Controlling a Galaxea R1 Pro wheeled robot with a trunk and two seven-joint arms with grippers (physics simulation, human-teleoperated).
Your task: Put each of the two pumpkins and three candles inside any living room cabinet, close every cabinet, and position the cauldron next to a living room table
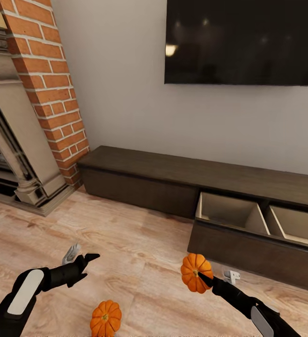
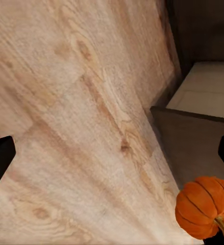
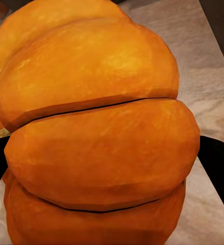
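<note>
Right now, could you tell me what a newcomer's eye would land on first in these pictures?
Probably the bright orange pumpkin held up by the right claw, just in front of the low dark cabinet's pulled-out drawer with its pale inside. A second pumpkin sits on the wooden floor between the arms, near the open, empty left claw. Above, a large black screen hangs on the wall, with a brick column at the left.

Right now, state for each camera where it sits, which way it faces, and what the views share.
Head view: high on the robot, looking down at the open cabinet; both arms, left claw open.
Left wrist view: on the left arm, looking across the wooden floor toward the cabinet.
Right wrist view: on the right arm, right claw gripping the held pumpkin.
Shared: that pumpkin appears in all three.
</note>
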